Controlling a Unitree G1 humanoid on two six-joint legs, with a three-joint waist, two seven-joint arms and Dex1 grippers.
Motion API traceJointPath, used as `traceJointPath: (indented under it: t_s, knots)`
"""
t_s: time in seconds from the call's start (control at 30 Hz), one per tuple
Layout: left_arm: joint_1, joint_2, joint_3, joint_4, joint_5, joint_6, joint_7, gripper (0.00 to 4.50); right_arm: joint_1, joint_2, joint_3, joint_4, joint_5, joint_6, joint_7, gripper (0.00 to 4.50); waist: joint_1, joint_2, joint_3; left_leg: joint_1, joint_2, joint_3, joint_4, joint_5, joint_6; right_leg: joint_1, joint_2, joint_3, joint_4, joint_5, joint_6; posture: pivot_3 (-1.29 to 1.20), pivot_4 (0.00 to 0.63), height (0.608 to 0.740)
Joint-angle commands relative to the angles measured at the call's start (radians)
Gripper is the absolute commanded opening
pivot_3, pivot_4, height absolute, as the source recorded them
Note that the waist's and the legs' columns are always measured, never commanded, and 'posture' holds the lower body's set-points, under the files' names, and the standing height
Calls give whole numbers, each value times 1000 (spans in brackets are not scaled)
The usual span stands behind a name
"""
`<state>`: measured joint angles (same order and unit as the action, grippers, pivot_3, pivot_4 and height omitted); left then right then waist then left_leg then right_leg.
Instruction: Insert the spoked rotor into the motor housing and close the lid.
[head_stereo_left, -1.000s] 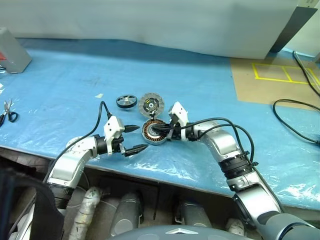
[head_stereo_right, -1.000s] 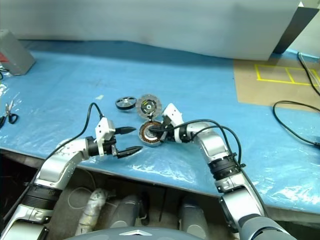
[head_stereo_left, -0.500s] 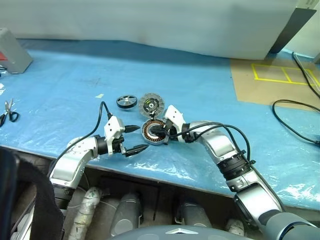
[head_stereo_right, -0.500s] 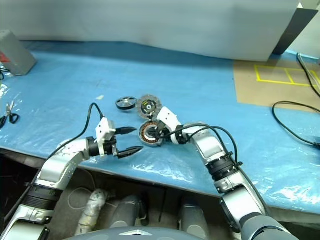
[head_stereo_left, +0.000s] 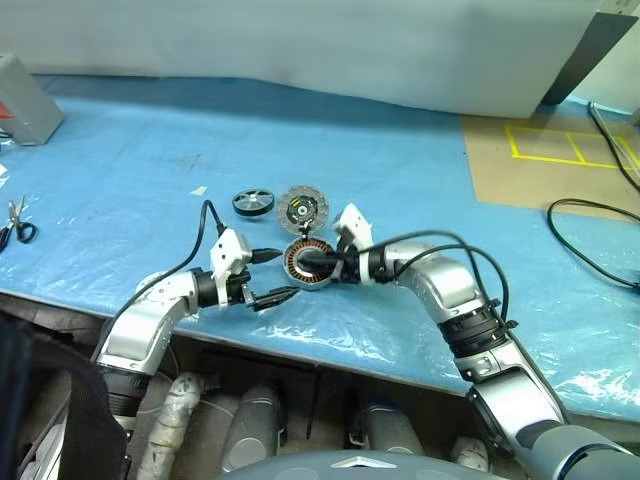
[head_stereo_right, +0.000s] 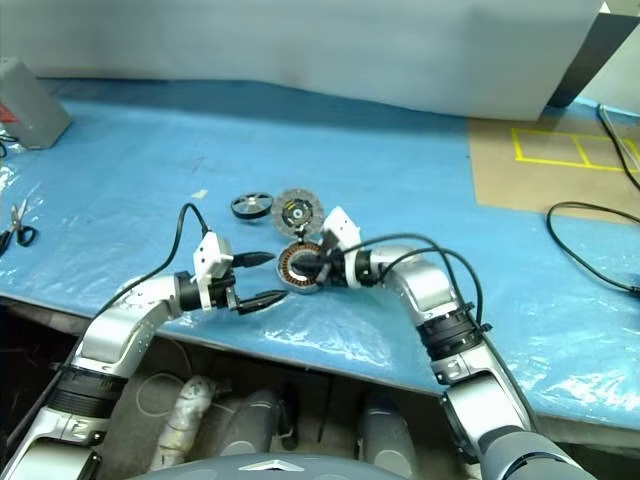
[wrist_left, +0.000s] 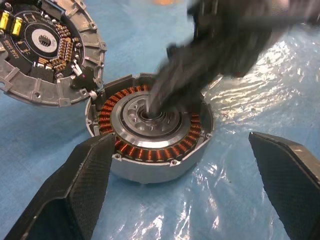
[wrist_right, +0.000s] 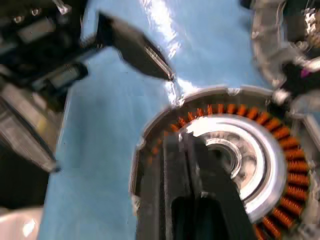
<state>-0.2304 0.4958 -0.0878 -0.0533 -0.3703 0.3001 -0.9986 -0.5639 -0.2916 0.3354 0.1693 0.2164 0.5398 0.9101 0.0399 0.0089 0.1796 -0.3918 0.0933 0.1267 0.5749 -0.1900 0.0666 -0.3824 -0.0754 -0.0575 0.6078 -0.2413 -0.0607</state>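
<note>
The blue plastic sheet (head_stereo_left: 420, 190) covers the table; the motor housing (head_stereo_left: 308, 264) sits near its front edge, the lid (head_stereo_left: 302, 209) touching it behind, the spoked rotor (head_stereo_left: 253, 202) beside the lid; the left gripper (head_stereo_left: 276, 275) stands apart just left of the housing; the right gripper (head_stereo_left: 308, 262), its 2 fingers together, points into the housing's centre.

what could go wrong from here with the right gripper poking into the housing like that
The right gripper is shut, its tips in the centre of the motor housing; pressing sideways may scrape the copper windings or slide the housing on the slick blue sheet.

The lid lies right against the housing's rim, so a shove could knock it.

The spoked rotor sits apart on the sheet, not yet inserted; the open left gripper flanks the housing and might bump it.
</note>
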Motion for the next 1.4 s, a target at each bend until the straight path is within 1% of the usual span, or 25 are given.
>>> traceJointPath:
  t_s: [0.03, 0.17, 0.27, 0.37, 0.47, 0.57, 0.63, 0.67, 0.73, 0.83, 0.93, 1.0, 1.17, 1.3, 1.4]
  knots:
    - [-11, 0, 8, -51, -15, 11, 10, 4500, 24, -24, 36, 48, -67, -40, -11, 16, 1, 0, 0, 1, 1, 0, 0, 0, 0, 1, 0, 0, 0, 0, 0, 0, 150, 740]
    - [-2, 1, 9, -61, -15, 15, 12, 4500, 19, -3, -56, -6, 42, 19, 13, 16, 3, 0, 0, 8, 1, 0, -1, 0, -1, 9, 0, 0, -1, 0, 0, 0, 150, 740]
    - [0, 1, 9, -53, -12, 8, 9, 4500, -4, 33, -158, -51, 168, 105, 20, 16, 2, -1, 2, 7, 1, 0, -1, 0, -1, 8, 0, 0, -1, 0, 0, 0, 150, 740]
    - [-3, 0, 11, -37, -11, -2, 1, 4500, -19, 56, -195, -76, 217, 150, 9, 16, 1, -1, 2, 5, 1, 0, -2, 0, -1, 5, 0, 0, -1, 0, 0, 0, 150, 740]
    - [-6, 1, 13, -21, -11, -11, -6, 4500, -22, 59, -157, -55, 167, 126, -15, 16, -1, -1, 2, 1, 1, 0, -2, 1, -1, 0, 1, 0, -1, 0, -1, 0, 150, 740]
    - [-13, 2, 15, -20, -14, -7, -8, 4500, -8, 20, -10, 24, -1, 21, -31, 16, -1, -1, 2, -3, 1, 0, -2, 1, -1, -4, 1, 0, -1, 0, -1, 0, 150, 740]
    - [-17, 3, 14, -23, -15, -1, -7, 4500, 3, -4, 54, 56, -67, -38, -20, 16, -1, -1, 1, -5, 1, 0, -2, 1, -1, -4, 1, 0, -1, 0, -1, 0, 150, 740]
    - [-20, 3, 14, -26, -15, 2, -6, 4500, 3, -6, 56, 61, -70, -48, -14, 16, -1, -1, 1, -4, 1, 0, -2, 1, -1, -4, 1, 0, -1, 0, -1, 0, 150, 740]
    - [-25, 1, 14, -35, -18, 14, 0, 4500, -1, -6, 42, 61, -61, -56, -5, 16, -1, -1, 1, -2, 1, 0, -2, 1, -1, -2, 1, 0, -1, 0, -1, 0, 150, 740]
    - [-23, -1, 11, -48, -19, 24, 9, 4500, -15, 16, -19, 61, -13, -33, -12, 16, 0, -1, 1, 1, 1, 0, -2, 1, -1, 0, 1, 0, -1, 0, -1, 0, 150, 740]
    - [-17, -2, 9, -59, -21, 30, 13, 4500, -33, 65, -143, 23, 124, 55, -10, 16, 0, -1, 2, 1, 1, 0, -2, 1, -1, 0, 1, 0, -1, 0, -1, 0, 150, 740]
    - [-13, 1, 13, -58, -22, 28, 9, 4500, -43, 77, -180, -3, 163, 92, -10, 16, 0, -1, 2, -2, 1, 0, -2, 1, -1, -2, 1, 0, -1, 0, -1, 0, 150, 740]
    - [-14, 7, 33, -38, -30, 16, 0, 4500, -35, 62, -180, -53, 168, 114, -10, 16, -1, -1, 2, -5, 1, 0, -2, 3, 2, -5, 1, -1, -1, 0, -1, 0, 150, 740]
    - [-79, 43, 125, 59, -39, 9, 28, 4500, 33, -5, -130, -154, 125, 98, 0, 16, 2, -1, 2, -6, 1, 0, -2, 3, 2, -5, 1, -1, 0, 0, -1, 0, 150, 740]
    - [-85, 65, 139, 91, -34, -9, 6, 4500, 7, 18, -171, -144, 148, 105, -45, 16, -2, -1, 2, -5, 1, 0, -1, 2, 0, -5, 1, -1, 0, 0, -1, 0, 150, 740]
